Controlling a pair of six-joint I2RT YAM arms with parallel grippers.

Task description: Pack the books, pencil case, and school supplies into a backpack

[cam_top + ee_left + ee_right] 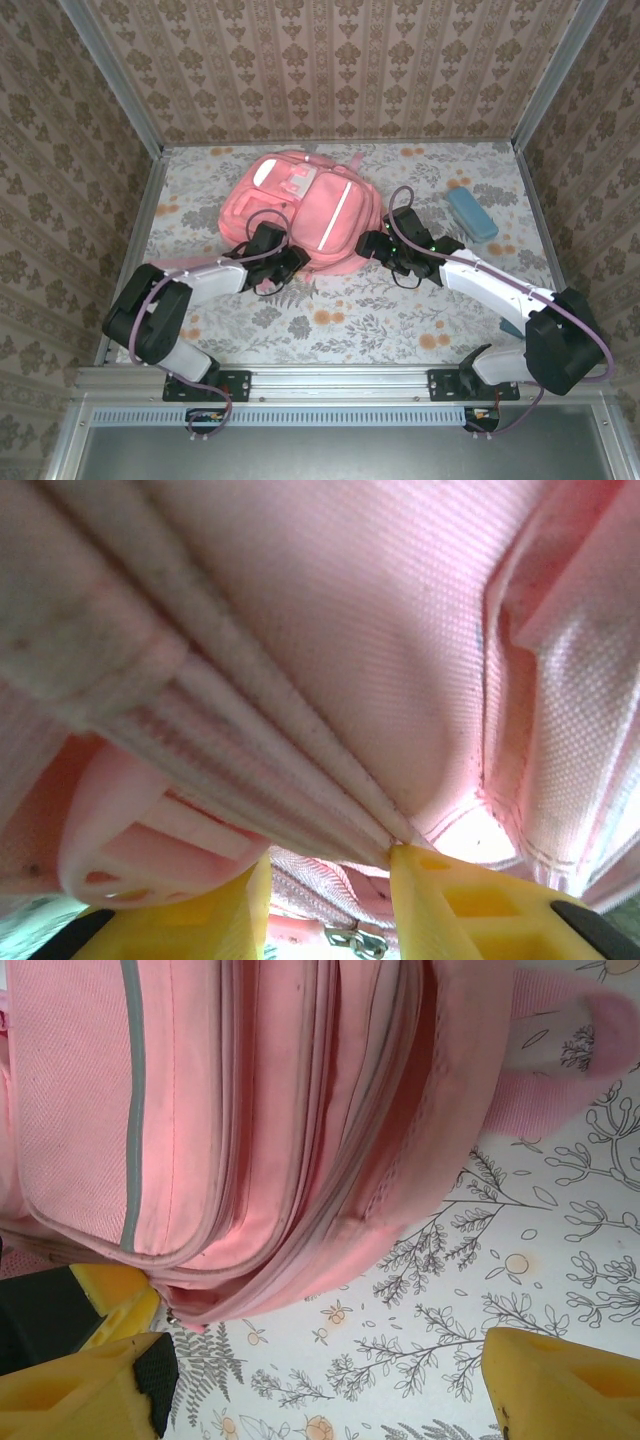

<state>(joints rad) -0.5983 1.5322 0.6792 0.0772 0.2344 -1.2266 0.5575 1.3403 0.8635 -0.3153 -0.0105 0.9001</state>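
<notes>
The pink backpack (300, 205) lies flat in the middle of the table, its zips looking closed. My left gripper (290, 262) is pushed against its near edge. In the left wrist view, pink backpack fabric (350, 630) hangs close over the left gripper (330, 860). A woven zip band and a metal zip pull (355, 942) lie between the yellow fingers (440, 900), which stand a little apart; a grip is unclear. My right gripper (372, 243) (320, 1390) is open wide over bare table beside the backpack (280, 1110). The light blue pencil case (472, 213) lies far right. Books are out of view.
The flower-print table (400, 310) is walled in by patterned panels, with a metal rail along the near edge. A pink strap (560, 1050) trails from the backpack onto the cloth. Open cloth lies between the two arms near the front.
</notes>
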